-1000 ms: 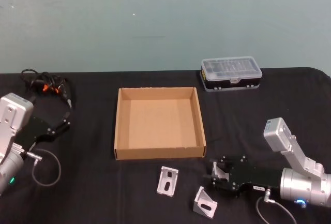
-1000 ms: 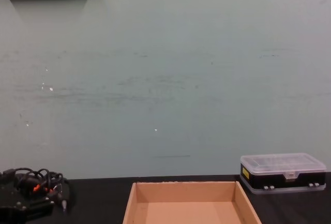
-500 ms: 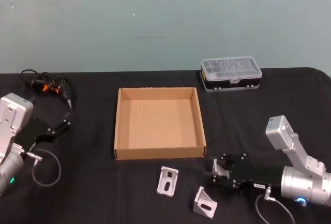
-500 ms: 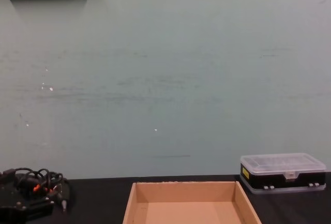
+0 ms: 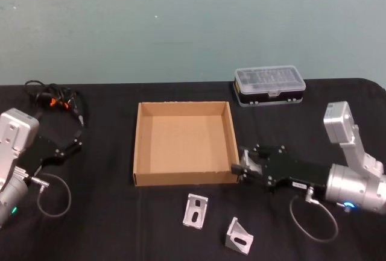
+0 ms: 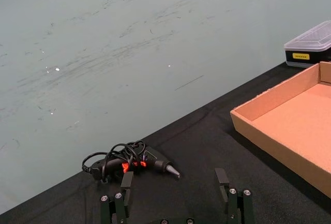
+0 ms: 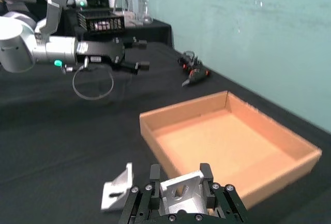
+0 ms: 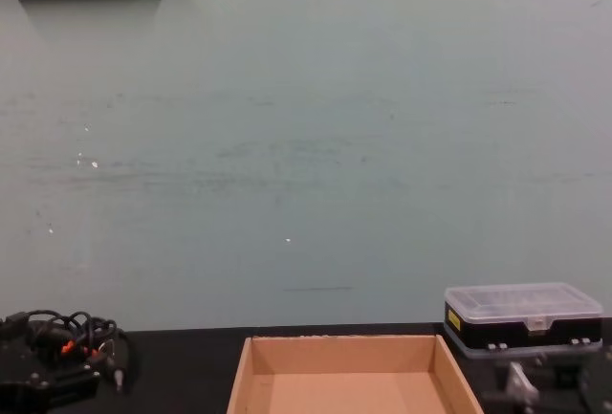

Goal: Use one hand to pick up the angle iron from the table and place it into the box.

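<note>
Right arm at work. The right pincer [image 5: 239, 166] reaches in from the right side of the counter [image 5: 120, 231], its tip at the front right corner of the box [image 5: 183, 178]. The jaws are closed narrow on an angle iron [image 7: 181, 189]; in the right wrist view the bright metal piece sits clamped between the two black fingers, one slotted face towards the camera. The iron is outside the box wall, just beside that corner. Whether it touches the cardboard cannot be told. In the chest view the pincer shows low at the right, beside the box's right wall and in front of the black case [image 8: 523, 318].

The box is a shallow tan tray at mid-counter, its floor bare.

Two more irons lie on the counter in front of the box. Spare A [image 5: 195, 211] lies near the front wall with its slotted face up. Spare B [image 5: 239, 235] is to its right and nearer the robot, tilted, a slot showing. The two are apart from each other and from the box.

The left arm is parked at the left of the counter, well apart from the box. The left pincer [image 6: 174, 176] has its jaws wide and points towards a black cabled tool [image 6: 134, 159] near the back edge.
</note>
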Motion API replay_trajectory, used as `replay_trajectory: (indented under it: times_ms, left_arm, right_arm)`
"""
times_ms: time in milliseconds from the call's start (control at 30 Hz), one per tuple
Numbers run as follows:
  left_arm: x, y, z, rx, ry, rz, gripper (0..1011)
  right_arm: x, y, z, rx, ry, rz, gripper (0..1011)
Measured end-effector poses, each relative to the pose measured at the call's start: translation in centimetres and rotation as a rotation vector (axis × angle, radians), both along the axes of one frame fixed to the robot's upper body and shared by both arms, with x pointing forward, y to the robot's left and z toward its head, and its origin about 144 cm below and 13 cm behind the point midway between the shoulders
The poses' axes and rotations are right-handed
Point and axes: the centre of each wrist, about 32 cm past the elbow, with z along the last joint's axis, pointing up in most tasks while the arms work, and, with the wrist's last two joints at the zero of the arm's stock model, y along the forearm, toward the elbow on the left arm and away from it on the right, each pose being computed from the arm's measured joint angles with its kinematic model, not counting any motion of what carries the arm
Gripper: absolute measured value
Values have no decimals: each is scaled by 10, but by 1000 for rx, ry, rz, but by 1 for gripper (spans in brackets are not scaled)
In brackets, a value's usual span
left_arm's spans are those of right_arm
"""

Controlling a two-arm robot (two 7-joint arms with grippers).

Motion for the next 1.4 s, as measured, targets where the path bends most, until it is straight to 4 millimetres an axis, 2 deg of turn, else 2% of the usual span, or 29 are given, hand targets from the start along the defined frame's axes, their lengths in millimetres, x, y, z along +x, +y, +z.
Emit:
replay_trajectory:
  times_ms: [367,867,1400]
  left_arm:
    - [0,0,0,0,0,0,1000]
    - [0,0,0,0,0,0,1000]
    - [0,0,0,0,0,0,1000]
  right_arm:
    - [41,16,11,1,-64,20,458]
    - [89,42,2,-14,-37,12,458]
    - [114,60,-9,-39,-22,23,458]
